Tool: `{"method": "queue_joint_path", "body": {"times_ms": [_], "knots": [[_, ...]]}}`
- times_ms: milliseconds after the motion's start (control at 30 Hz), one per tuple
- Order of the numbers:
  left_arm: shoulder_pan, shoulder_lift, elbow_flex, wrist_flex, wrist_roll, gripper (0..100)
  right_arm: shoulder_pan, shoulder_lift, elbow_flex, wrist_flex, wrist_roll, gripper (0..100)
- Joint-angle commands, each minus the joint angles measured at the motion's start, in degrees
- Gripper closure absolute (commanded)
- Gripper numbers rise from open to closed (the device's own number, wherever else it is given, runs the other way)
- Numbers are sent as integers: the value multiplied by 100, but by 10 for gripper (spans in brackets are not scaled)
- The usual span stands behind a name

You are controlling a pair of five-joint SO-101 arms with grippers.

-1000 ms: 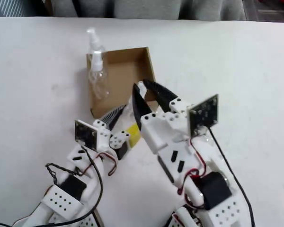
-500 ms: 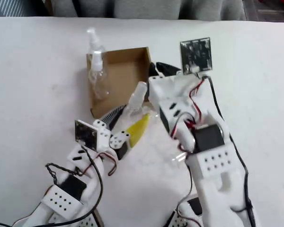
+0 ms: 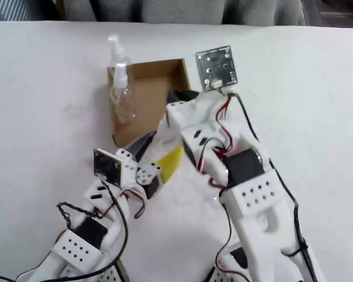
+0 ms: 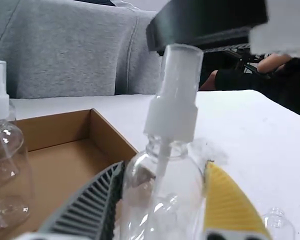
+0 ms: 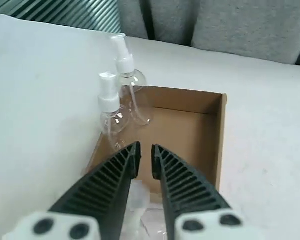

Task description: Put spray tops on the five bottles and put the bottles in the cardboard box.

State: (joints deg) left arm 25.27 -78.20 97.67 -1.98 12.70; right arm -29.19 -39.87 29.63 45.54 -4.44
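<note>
The left gripper [image 4: 164, 167] squeezes a clear round plastic bottle [image 4: 157, 200] between its grey and yellow jaws, at 6 o'clock from the brown cardboard box [image 3: 156, 88]. A white spray top [image 4: 174, 95] sits on it. The black right gripper [image 5: 145, 148] hangs over that top, jaws open just a crack, nothing between the tips. 2 more topped bottles [image 5: 111, 117] stand at the box's 10 o'clock corner. I think 3 have tops, and this 1 needs boxing next.

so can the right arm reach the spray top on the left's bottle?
Likely yes: the right gripper sits right above the spray top of the bottle in the left gripper, nothing between them.
</note>
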Motion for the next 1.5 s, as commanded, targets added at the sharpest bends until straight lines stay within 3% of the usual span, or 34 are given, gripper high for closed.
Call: {"method": "queue_joint_path", "body": {"times_ms": [0, 200, 367, 600, 833, 1100, 1467], "knots": [[-48, -13, -26, 9, -70, 977, -110, -356, -220, 119, 35, 982], [-48, -13, -26, 9, -70, 977, 338, -453, -220, 84, 35, 982], [-48, -4, -26, 9, -70, 977, 1165, -488, -141, 215, 18, 982], [-330, -4, -35, -211, -70, 977, 2070, -760, 1398, 664, -9, 982], [-567, 4, -53, -589, -70, 977, 2299, -1191, 3429, -796, -9, 982], [-1235, 22, -70, -1890, -62, 977, 2457, -1745, 4747, -2070, -9, 982], [-2167, 31, -1222, -1609, -70, 977, 2818, -2396, 5565, -2659, 18, 982]]}}
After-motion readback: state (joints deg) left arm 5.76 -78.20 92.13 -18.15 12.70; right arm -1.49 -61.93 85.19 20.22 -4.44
